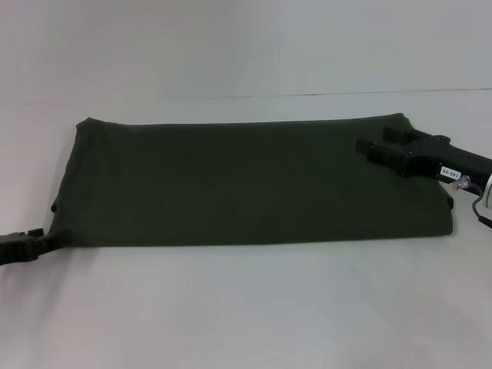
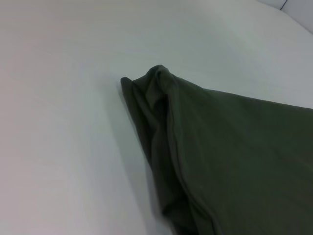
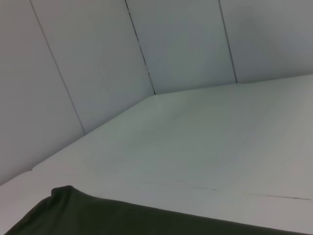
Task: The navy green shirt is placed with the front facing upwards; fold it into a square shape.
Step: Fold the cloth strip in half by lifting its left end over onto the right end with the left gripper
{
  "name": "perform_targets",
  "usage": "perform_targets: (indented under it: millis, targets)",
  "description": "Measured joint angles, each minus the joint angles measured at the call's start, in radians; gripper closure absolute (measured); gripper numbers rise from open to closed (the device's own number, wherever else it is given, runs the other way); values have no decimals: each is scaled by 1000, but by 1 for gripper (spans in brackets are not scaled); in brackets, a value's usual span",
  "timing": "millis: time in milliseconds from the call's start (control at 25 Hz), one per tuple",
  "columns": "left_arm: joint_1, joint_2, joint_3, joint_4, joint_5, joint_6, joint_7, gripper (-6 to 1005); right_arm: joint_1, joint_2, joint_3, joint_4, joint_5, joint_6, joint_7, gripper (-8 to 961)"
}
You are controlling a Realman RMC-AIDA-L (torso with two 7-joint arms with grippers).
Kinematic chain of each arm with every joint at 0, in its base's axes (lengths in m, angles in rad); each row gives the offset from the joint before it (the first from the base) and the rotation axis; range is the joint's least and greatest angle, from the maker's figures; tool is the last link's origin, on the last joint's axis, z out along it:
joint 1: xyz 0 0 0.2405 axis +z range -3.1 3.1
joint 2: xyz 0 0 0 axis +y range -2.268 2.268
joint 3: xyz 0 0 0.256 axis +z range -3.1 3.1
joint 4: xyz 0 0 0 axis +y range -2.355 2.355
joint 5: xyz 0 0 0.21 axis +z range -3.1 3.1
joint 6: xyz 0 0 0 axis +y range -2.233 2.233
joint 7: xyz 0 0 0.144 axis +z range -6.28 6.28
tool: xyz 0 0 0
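Navy green shirt (image 1: 254, 181) folded flat — left claw (image 1: 48, 240) at near-left corner, right claw (image 1: 388, 144) over far-right; grips unclear.

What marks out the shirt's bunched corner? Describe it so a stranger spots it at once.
Start at the white table, where the navy green shirt lies as a long flat band. Follow it to the end by the left gripper. There the bunched corner rises in stacked folds with a seam ridge, unlike the smooth cloth beside it.

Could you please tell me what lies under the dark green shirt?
The dark olive-green cotton shirt lies folded on the plain white table. Anything beneath its layers is covered, so I cannot tell.
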Motion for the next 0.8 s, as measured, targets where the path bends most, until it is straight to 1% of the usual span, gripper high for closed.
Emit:
perform_targets:
  millis: [480,680,800]
  targets:
    - [-4,0,23,1,-2,10,11,532,-5,0,3,-7,0,-4,7,219]
    - [-8,0,24,0,-5,11,24,769,-14,-2,5,-9,0,-4,7,218]
    - [-11,-4,24,-2,-7,12,47,937,-39,-6,10,-27,0,-14,9,218]
